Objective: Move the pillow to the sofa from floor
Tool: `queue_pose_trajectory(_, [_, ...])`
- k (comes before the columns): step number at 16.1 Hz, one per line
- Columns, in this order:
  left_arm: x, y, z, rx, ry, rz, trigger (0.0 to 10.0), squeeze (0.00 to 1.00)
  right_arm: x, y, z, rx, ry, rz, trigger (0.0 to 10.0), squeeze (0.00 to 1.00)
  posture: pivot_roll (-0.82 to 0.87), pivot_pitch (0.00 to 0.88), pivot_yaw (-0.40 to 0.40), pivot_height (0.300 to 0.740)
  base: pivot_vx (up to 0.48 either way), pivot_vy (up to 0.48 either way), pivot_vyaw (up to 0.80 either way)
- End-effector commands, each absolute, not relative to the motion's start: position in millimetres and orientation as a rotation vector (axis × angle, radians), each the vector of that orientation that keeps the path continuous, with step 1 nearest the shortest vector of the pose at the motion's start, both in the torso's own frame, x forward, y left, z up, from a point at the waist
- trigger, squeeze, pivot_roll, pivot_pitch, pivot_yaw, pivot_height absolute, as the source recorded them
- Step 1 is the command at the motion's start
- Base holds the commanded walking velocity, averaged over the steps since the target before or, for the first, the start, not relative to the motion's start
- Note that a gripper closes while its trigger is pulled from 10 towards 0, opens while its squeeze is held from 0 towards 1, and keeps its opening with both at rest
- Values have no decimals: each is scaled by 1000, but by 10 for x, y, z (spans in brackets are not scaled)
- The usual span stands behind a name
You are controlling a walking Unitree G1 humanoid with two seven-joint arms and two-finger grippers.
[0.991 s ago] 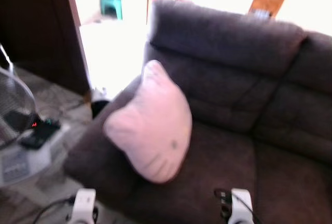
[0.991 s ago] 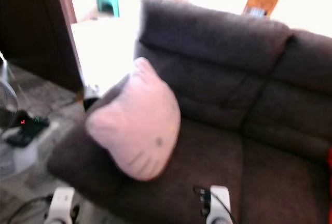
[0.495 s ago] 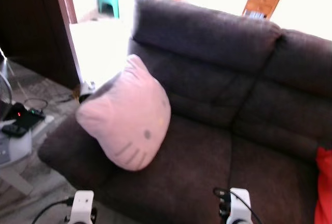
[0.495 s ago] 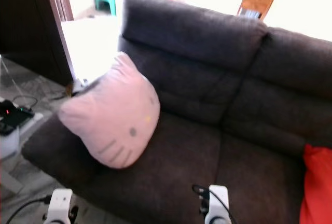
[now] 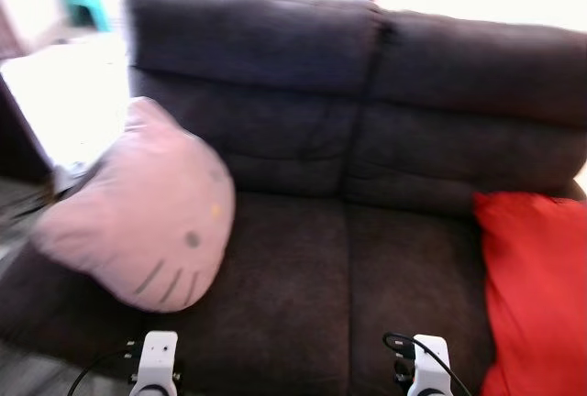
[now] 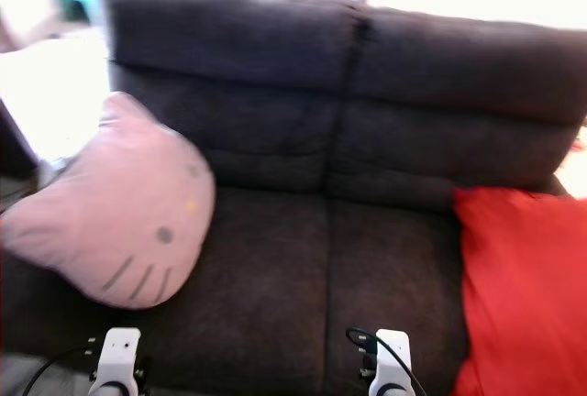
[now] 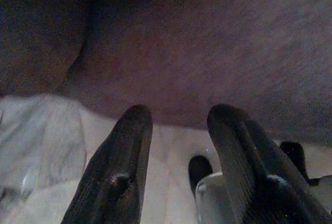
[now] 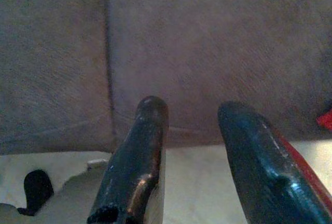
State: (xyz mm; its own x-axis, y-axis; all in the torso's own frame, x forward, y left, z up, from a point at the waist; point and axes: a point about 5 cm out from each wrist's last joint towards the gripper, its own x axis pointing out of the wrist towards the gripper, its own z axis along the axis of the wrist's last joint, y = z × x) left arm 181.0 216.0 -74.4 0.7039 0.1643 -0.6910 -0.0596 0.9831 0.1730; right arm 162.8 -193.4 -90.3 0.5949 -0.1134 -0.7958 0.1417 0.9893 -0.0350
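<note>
Left eye view: pink pillow (image 5: 147, 222) lies on the dark sofa (image 5: 367, 139), propped at the sofa's left end against arm and backrest, face tilted; a red cushion (image 5: 537, 286) sits at the right end; middle seats bare. Compared with half a second ago the whole frame has swung to the robot's right, so the red cushion is now largely in view and the pillow sits nearer the left edge; that is camera motion, the pillow keeps its place on the sofa. Frame somewhat blurred, consistent with turning.

Right eye view: same scene; both white wrists low at the frame bottom, well apart from the pillow.

Left wrist view: left hand (image 7: 176, 146) released, two black fingers spread with nothing between them, aimed at the sofa front where it meets the pale floor (image 7: 36, 130).

Right wrist view: right hand (image 8: 192, 146) likewise released and empty, pointing at the seat front; a sliver of red at the frame edge.

Judgement: pillow is off the floor and resting on the sofa, neither hand touching it; the task looks essentially complete, the turn reading as a move away.
</note>
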Motion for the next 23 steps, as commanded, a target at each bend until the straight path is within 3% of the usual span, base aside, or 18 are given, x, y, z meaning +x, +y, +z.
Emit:
queue_pose_trajectory(1, [1797,2146,-753,145,787,119,10000,0,1673,-1954,-880,25,910,-143,10000,0,116,8,-102,740,0,0,-619])
queue_pose_trajectory(9, [1776,2168,-764,168,804,103,10000,0,1693,-1961,-871,21,908,-120,10000,0,113,9,-106,740,0,0,-600])
queue_pose_trajectory(23, [1779,2138,-763,150,791,103,10000,0,1698,-1972,-868,14,911,-122,10000,0,116,11,-109,740,0,-473,0])
